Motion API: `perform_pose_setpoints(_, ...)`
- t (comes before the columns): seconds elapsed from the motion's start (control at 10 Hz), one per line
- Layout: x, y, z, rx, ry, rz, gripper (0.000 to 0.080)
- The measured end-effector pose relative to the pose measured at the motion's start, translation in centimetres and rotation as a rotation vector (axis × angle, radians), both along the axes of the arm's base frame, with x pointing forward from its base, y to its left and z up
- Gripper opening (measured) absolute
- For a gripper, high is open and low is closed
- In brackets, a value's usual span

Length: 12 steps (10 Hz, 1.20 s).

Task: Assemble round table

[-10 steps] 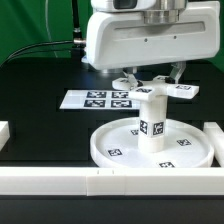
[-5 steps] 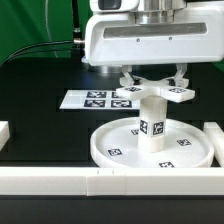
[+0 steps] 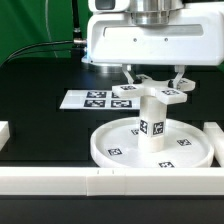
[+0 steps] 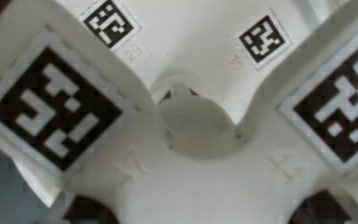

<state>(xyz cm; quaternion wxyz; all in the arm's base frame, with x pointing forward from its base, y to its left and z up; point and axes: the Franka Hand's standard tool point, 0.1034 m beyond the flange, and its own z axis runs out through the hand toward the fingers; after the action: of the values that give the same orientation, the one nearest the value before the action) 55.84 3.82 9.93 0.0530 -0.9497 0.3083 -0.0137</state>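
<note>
Exterior view: end effector (image 3: 153,80) clamped on the cross-shaped piece (image 3: 150,94), mid-frame, directly over the upright leg (image 3: 151,125), which stands inside the rimmed round disc (image 3: 105,150), lower centre. Wrist view: the cross-shaped piece fills the frame, black-and-white tags (image 4: 60,95) showing.
</note>
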Motion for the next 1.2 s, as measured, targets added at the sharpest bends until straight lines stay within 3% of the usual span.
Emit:
perform_pose_setpoints(0.3,0.06,0.07,-0.02,0.029,-0.001,-0.358,0.0445)
perform_pose_setpoints(0.7,0.22,-0.01,-0.01,0.122,0.018,-0.826,0.0445)
perform_pose_setpoints(1.1,0.23,-0.01,0.02,0.14,0.041,-1.04,0.0445)
perform_pose_setpoints(1.2,0.2,0.07,-0.03,0.139,0.042,-1.033,0.051)
